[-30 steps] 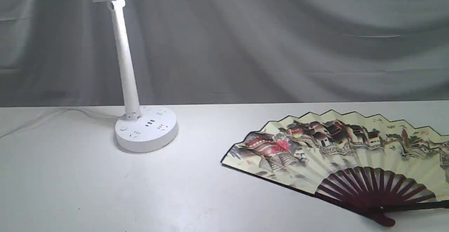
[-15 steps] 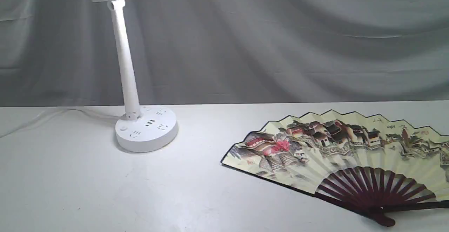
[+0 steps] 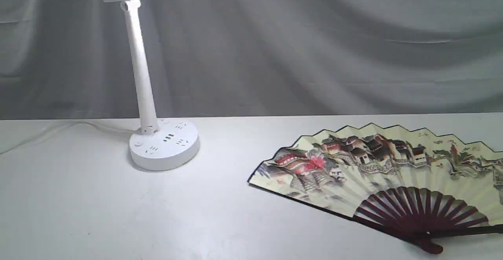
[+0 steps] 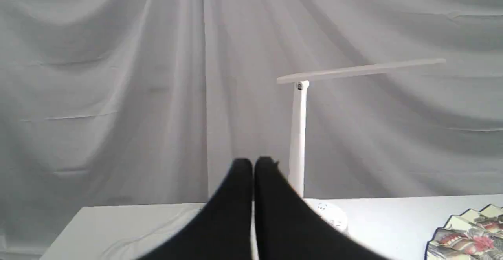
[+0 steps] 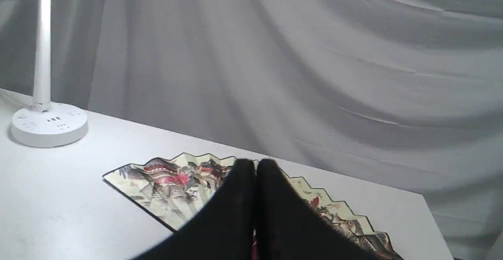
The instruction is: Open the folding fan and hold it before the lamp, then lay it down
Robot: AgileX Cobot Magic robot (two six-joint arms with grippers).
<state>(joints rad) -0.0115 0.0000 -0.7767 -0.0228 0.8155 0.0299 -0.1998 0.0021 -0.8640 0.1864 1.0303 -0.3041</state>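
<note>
The folding fan [image 3: 377,173] lies spread open and flat on the white table at the right, painted side up, with its maroon ribs fanning from a pivot near the front edge. The fan [image 5: 173,189] also shows in the right wrist view, partly behind the black fingers. The white lamp [image 3: 143,91] stands at the left, bar head horizontal. No gripper appears in the exterior view. My left gripper [image 4: 253,163] is shut and empty, held up in front of the lamp [image 4: 298,134]. My right gripper [image 5: 255,163] is shut and empty above the fan.
A white cord [image 3: 59,128] runs left from the lamp base [image 3: 164,144] across the table [image 3: 118,213]. Grey draped cloth [image 3: 314,48] hangs behind the table's far edge. The table's right corner [image 5: 428,209] shows in the right wrist view.
</note>
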